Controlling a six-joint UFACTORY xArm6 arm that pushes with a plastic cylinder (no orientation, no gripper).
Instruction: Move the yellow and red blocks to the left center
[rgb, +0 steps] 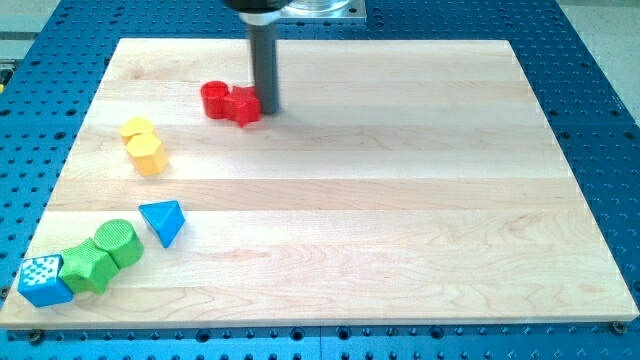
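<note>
Two yellow blocks (144, 146) touch nr board's (400, 230) left edge, upper-mid; two red blocks (231, 102) touch further right, nr top; my tip (268, 110) abuts their right side, holding nothing; smooth pale wood lies open rightward.

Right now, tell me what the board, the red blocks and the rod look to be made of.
Pale wooden board: light wood with visible grain bands and a satin finish. Two red blocks: probably painted wood or plastic; their colour is uniform, with a slight sheen. Dark rod: matte, maybe metal or plastic; my tip is against their right side.
</note>
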